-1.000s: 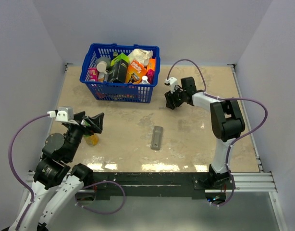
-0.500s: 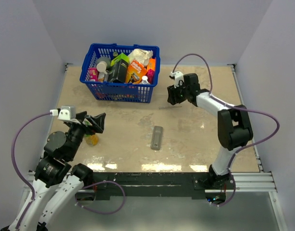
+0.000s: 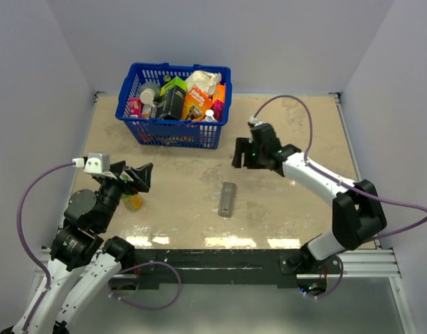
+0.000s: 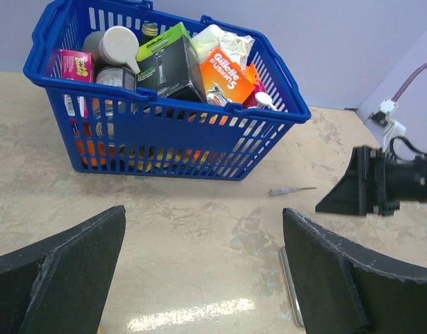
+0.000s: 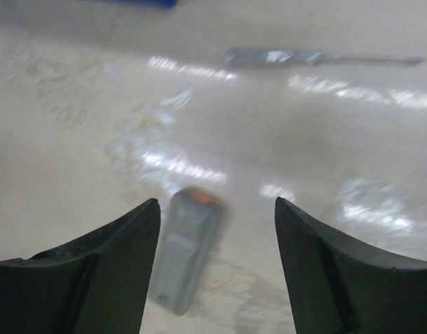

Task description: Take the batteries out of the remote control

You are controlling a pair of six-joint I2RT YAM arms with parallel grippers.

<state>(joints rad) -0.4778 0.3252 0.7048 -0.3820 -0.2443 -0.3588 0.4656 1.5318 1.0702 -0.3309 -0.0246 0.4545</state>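
The remote control (image 3: 227, 200) lies flat on the tan table, near the middle, long axis toward the basket. In the right wrist view it (image 5: 186, 254) is blurred, grey, with a small orange spot at its far end. No battery shows clearly. My right gripper (image 3: 240, 156) is open and empty, hovering just beyond the remote's far end; in its own view (image 5: 217, 209) the remote lies below, nearer the left finger. My left gripper (image 3: 133, 175) is open and empty at the table's left; in its own view (image 4: 203, 216) only the remote's edge (image 4: 291, 285) shows by the right finger.
A blue basket (image 3: 133, 111) full of boxes and bottles stands at the back left. A thin grey stick-like tool (image 4: 291, 190) lies between the basket and the remote, also in the right wrist view (image 5: 283, 57). A small yellow-orange object (image 3: 133, 202) sits under my left arm.
My right arm has risen and moved a little toward the front, bringing its open gripper closer to the remote. The left arm has barely moved.
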